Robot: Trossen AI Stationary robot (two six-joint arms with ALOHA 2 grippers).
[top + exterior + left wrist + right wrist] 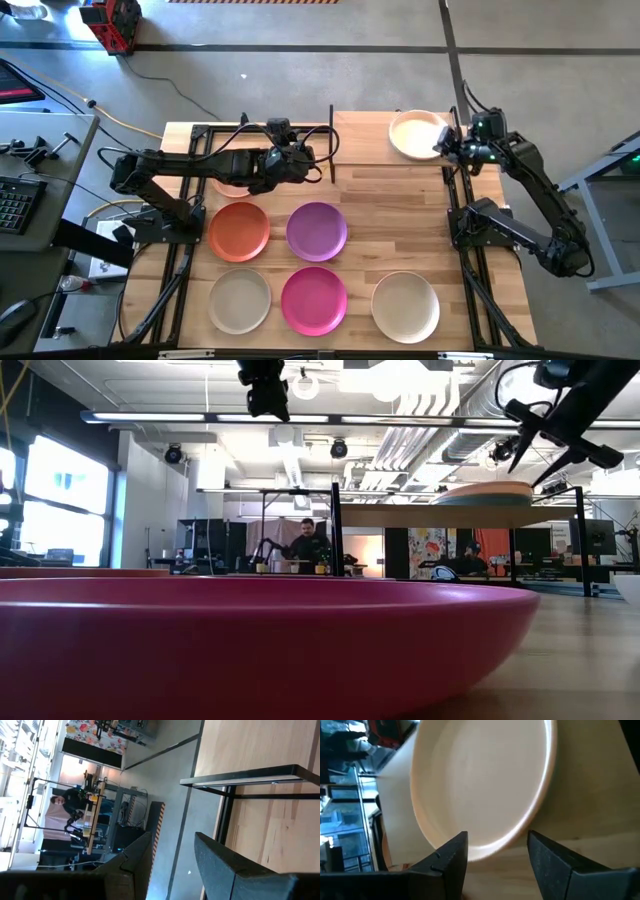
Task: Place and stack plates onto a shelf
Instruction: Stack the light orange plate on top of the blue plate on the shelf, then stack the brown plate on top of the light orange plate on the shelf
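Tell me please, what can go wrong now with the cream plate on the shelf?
1. The right gripper is open with its fingers at either side of the cream plate's rim. Pulling back crooked could drag the plate toward the shelf edge.
2. The left gripper hovers open by the shelf's other end. Coming down carelessly, it might knock the shelf's frame.

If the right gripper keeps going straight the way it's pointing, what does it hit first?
Most likely the rim of the cream plate on the shelf: the right gripper stands open with that near edge directly ahead between its fingers, though the gap is hard to judge.
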